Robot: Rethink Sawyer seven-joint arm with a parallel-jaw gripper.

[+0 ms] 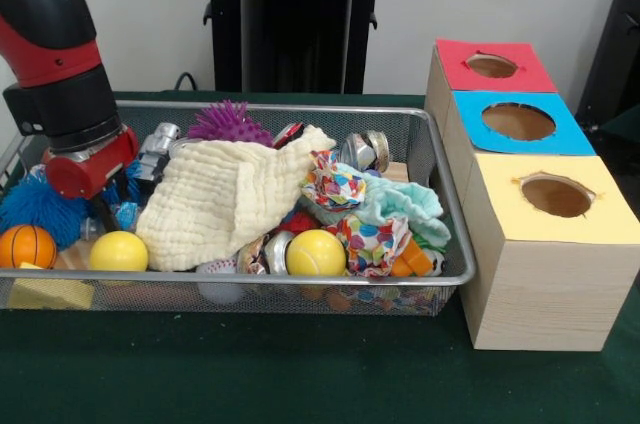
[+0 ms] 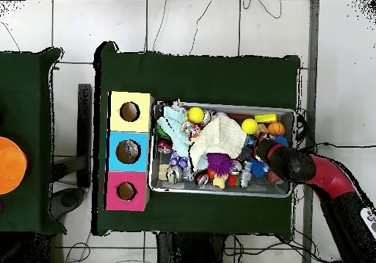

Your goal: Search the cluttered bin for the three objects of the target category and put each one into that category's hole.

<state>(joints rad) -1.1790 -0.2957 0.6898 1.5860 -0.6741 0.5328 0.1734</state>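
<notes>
Balls sit nearest in the wire bin. A yellow ball lies at the front edge, with a small orange ball beside it toward nine o'clock. A second yellow ball rests further along toward three o'clock. These round toys may be the ones to find, but the task does not name the kind, so that is only a guess.

The gripper is dipped into the bin above the first yellow ball, which lies toward six o'clock from it. The tips are hidden among the toys, so I cannot tell if the claw is spread or squeezed.

A cream cloth covers the middle of the bin and may hide more things. A spotty cloth and a mint cloth lie toward three o'clock from it. A purple spiky ball sits at the far edge.

Outside the bin, toward three o'clock, stand three boxes with holes: the yellow box nearest, then the blue box, then the red box farthest.
</notes>
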